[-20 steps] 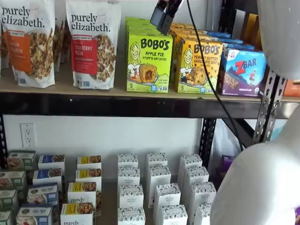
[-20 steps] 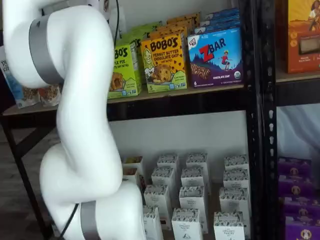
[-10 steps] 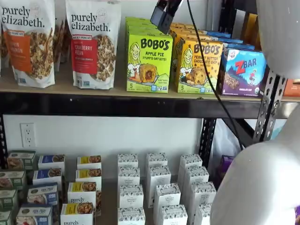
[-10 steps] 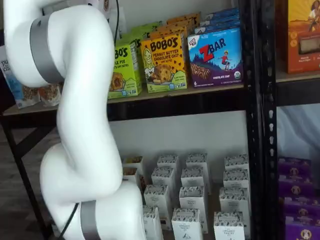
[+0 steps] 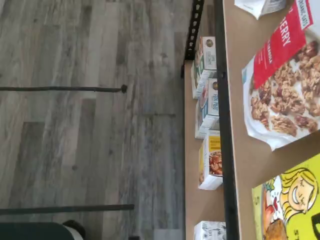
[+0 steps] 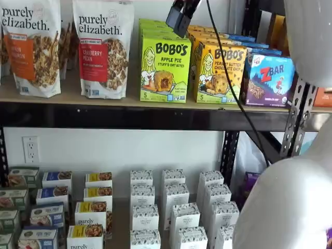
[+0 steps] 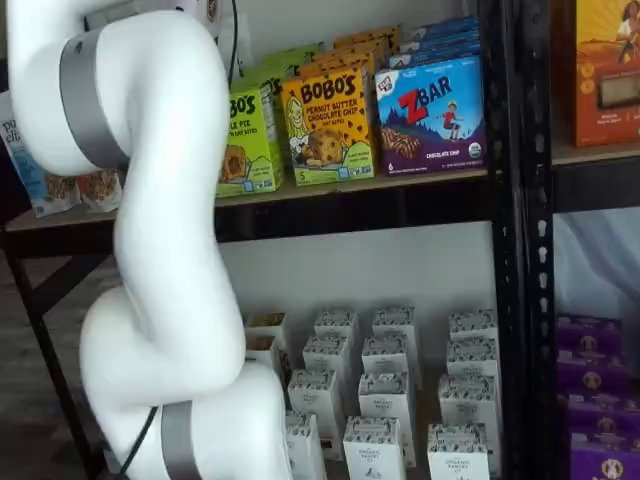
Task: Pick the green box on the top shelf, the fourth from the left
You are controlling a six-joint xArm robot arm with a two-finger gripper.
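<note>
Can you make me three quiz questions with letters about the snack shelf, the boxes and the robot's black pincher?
1. What stands right of the green box on the top shelf?
A. a granola bag
B. a yellow-orange Bobo's box
C. a purple box

2. What colour is the ZBar box?
A. blue
B. red
C. white

3. Where is the gripper?
A. closed on the green box
B. down at the lower shelf
C. above the green box, holding nothing

Answers: B, the yellow-orange Bobo's box is its neighbour; A, its front is blue; C, it hangs above the box's top.

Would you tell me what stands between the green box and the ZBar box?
In both shelf views, the yellow-orange Bobo's peanut butter box stands between the green box and the ZBar box.
</note>
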